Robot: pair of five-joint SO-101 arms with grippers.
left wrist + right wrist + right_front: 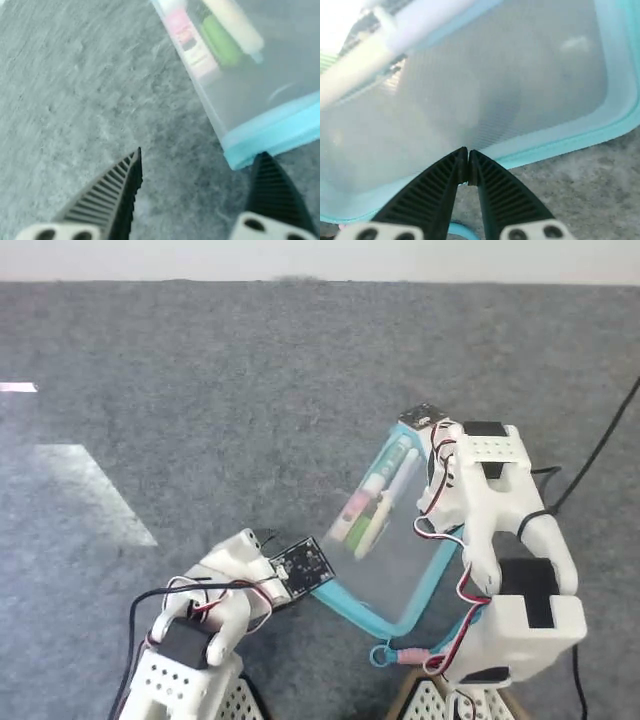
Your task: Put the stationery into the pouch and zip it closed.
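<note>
A translucent pouch with blue trim lies between my two arms, its far end flat on the mat. Stationery sits inside along one long side: a pink item, a green marker and a white pen. A blue ring with a pink tab hangs at the pouch's near corner. My left gripper is open low over the mat, and the pouch's blue corner is just inside one fingertip. My right gripper is shut, its tips meeting on the pouch's blue edge.
The table is covered in a grey felt mat. A pale tape patch lies at the left. A black cable runs along the right edge. The right arm's body overhangs the pouch's right side.
</note>
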